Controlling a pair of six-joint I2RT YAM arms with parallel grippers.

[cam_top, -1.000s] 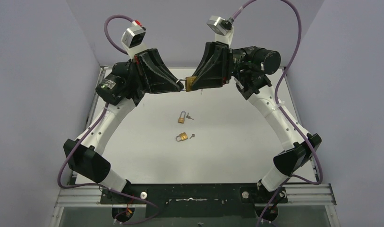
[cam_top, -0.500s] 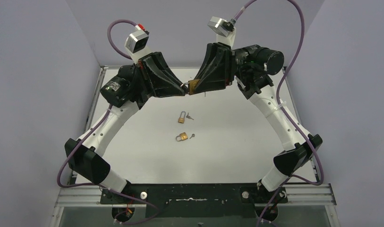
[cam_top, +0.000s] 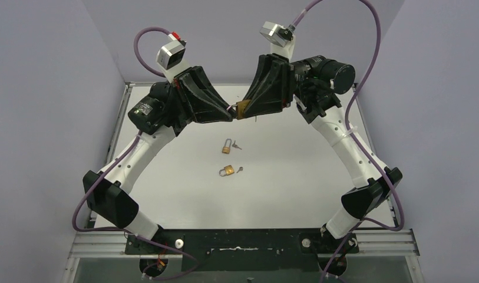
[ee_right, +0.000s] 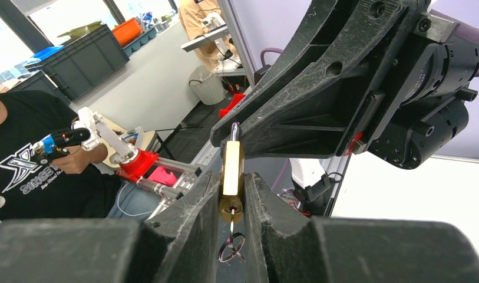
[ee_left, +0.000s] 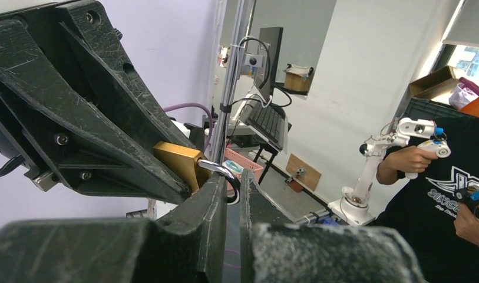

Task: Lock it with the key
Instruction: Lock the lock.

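Nearest the bases, on the table [cam_top: 296,177], a near padlock [cam_top: 227,171] and, just beyond it, a second padlock [cam_top: 226,146] lie loose, each with a small key just beside it; neither has moved. Farther back and raised off the table, the held padlock [cam_top: 241,108] sits between both grippers. Over the last second the left arm has moved slightly inward, nudging the meeting point slightly right; the right arm barely shifted. Read: the left gripper [ee_left: 232,190] is pressing the shackle [ee_left: 221,170] toward the body, so locking looks under way, not confirmed. Only the right wrist view shows the right gripper [ee_right: 231,184] clamped on the brass body, with the key [ee_right: 231,219] seated in the keyhole below and its ring dangling. Only the left wrist view shows the left fingers closed on the shackle's bend. Whether the shackle is seated is hidden in every view.
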